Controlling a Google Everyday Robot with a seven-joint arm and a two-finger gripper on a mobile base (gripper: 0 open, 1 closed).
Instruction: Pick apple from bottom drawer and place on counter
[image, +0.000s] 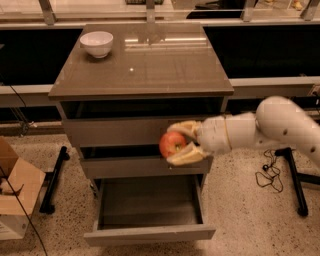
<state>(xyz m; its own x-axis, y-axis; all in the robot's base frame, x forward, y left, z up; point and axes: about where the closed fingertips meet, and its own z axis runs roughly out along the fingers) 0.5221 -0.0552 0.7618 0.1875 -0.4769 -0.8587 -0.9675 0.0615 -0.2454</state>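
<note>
My gripper (181, 143) comes in from the right on a white arm and is shut on the red apple (172, 144). It holds the apple in the air in front of the two upper drawer fronts, above the bottom drawer (149, 233). That drawer is pulled out and its grey floor shows bare. The glossy grey-brown counter (165, 65) lies above the apple, with a white bowl (96, 43) at its back left corner.
A cardboard box (12, 192) stands on the speckled floor at the left. A black stand leg (54, 180) lies left of the cabinet, another leg (294, 180) and a cable at the right. A pale ledge with metal posts (280, 86) runs behind.
</note>
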